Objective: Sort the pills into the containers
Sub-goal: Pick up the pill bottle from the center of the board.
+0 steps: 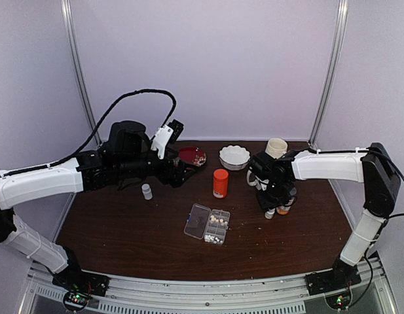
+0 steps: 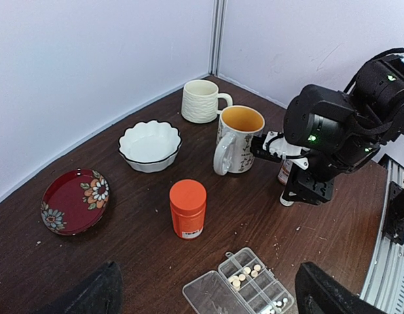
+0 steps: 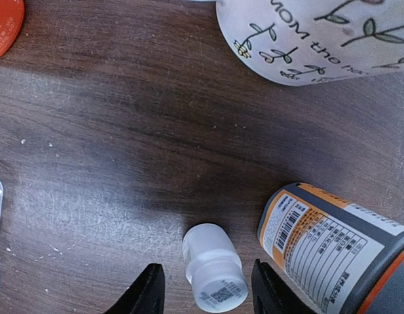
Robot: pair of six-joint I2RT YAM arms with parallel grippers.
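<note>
- Starting at the left: left end effector (image 2: 208, 271) held high above the worktop (image 1: 123, 229), fingers (image 2: 90, 294) spread wide, clasping nothing.
- Passing a small white bottle (image 1: 146, 191) standing alone on the wood below that arm, then a red flowered plate (image 1: 192, 156) close to the back wall.
- Coming to the middle: orange bottle (image 1: 220, 182) upright, with a white scalloped bowl (image 1: 234, 156) behind it.
- Locating the pill organizer (image 1: 207, 224) in front of the orange bottle, flat on the worktop, clear lid swung open to the left. Pills (image 1: 219, 221) lying in several of its cells.
- Moving right: cream mug (image 1: 276, 148) at the back, flower-printed mug (image 2: 238, 139) just in front of it, largely hidden under the right arm in the overhead view.
- Ending at the right end effector (image 3: 205, 288), pointed down at the worktop, fingers (image 3: 146, 291) apart and standing either side of a second small white bottle (image 3: 213, 267). Narrow gap visible at one finger, contact at the other impossible to judge, no firm clamp shown.
- Noting a dark bottle with an orange-edged label (image 3: 332, 242) just beside that second white bottle, to its right in the right wrist view.
</note>
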